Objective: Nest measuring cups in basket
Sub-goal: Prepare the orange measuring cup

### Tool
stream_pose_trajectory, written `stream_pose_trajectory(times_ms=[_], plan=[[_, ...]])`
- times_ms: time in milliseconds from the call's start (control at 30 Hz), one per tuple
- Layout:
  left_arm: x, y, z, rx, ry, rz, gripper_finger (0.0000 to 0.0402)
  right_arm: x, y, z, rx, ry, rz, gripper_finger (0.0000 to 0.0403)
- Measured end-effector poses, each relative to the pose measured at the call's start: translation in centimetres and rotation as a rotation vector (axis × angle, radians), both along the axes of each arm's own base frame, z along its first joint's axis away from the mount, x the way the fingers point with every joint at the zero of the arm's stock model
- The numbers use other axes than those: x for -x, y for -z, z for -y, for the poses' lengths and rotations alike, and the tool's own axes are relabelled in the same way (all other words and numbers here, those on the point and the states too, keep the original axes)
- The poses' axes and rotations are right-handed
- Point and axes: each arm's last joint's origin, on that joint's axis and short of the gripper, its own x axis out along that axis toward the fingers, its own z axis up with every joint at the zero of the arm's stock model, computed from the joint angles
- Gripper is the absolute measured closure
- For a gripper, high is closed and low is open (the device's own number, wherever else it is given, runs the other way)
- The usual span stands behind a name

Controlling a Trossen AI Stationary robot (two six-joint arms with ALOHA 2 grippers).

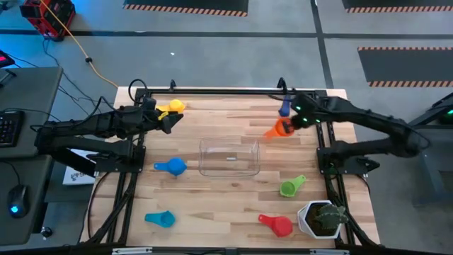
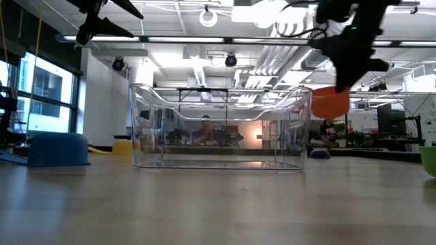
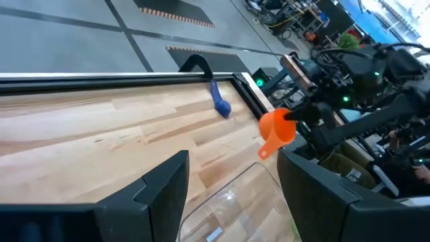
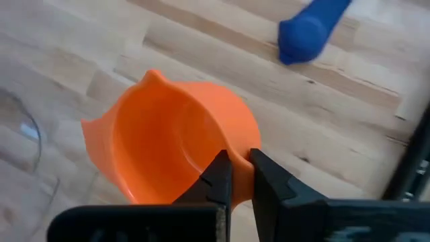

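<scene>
No readable writing or labels anywhere. Right gripper (image 4: 240, 176) jaws clenched on the orange cup (image 4: 176, 139) at its rim, held up off the worktop (image 1: 212, 205), the basket (image 1: 229, 156) just beside the jaws (dark blue cup (image 1: 284, 108) lies just beyond them). Left gripper (image 1: 170, 120) jaws spread apart, nothing between them, yellow cup (image 1: 173, 107) just next to them.

— Where's the orange cup (image 1: 277, 129)?
— At the right gripper (image 1: 287, 126), just off the clear basket's (image 1: 228, 157) far right corner.
— And the left gripper (image 1: 168, 120)?
— Far left, beside the yellow cup (image 1: 173, 107).
— The others?
— Blue (image 1: 170, 166) left of the basket, light blue (image 1: 160, 219) near left, green (image 1: 291, 187) and red (image 1: 277, 224) near right.
</scene>
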Motion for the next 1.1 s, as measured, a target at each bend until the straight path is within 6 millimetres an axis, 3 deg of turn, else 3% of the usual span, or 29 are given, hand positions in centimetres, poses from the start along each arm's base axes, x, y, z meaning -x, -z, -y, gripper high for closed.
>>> stream_pose_trajectory(times_ms=[100, 233, 433, 667, 933, 1100], plan=[[0.0, 0.0, 0.0, 0.000, 0.000, 0.000, 0.0183, 1.9, 0.8, -1.1, -0.032, -0.090, -0.039, 0.0388], [0.0, 0.0, 0.0, 0.001, 0.000, 0.004, 0.0183, 2.8, 2.7, -1.8, -0.137, -0.203, -0.101, 0.0388], [-0.1, -0.4, 0.0, -0.001, -0.001, 0.041, 0.0183, 1.3, 5.3, -1.6, -0.207, -0.391, -0.013, 0.0382], [-0.2, -0.6, 0.0, -0.003, -0.001, 0.072, 0.0183, -0.4, 5.9, -0.9, -0.147, -0.554, 0.007, 0.0379], [-0.2, -0.7, 0.0, -0.004, -0.001, 0.076, 0.0183, -1.7, 7.8, -0.4, -0.241, -0.616, -0.052, 0.0376], [-0.2, -0.7, 0.0, -0.004, -0.001, 0.075, 0.0183, -2.3, 8.6, -0.2, -0.282, -0.630, -0.057, 0.0345]])
